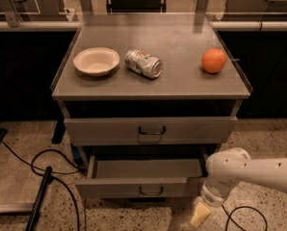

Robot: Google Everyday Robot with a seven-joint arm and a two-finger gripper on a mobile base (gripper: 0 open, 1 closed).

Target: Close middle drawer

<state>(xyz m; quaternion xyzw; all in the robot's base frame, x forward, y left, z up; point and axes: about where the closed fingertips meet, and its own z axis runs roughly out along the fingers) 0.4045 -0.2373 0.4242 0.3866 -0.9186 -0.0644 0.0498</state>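
Note:
The middle drawer (139,187) is the grey tray pulled partway out below the top drawer front (150,130); it has a low front panel with a small dark handle, and its inside looks empty. My gripper (200,215) hangs at the end of the white arm (249,170), just off the drawer's right front corner and a little below its front panel, near the floor. A pale yellow fingertip (199,216) shows there. Any drawer below the open one is hidden.
On the cabinet top (182,83) sit a white bowl (96,61), a crushed can lying on its side (143,63) and an orange (214,60). Black cables (42,170) lie on the speckled floor to the left, and another cable (240,220) by the gripper.

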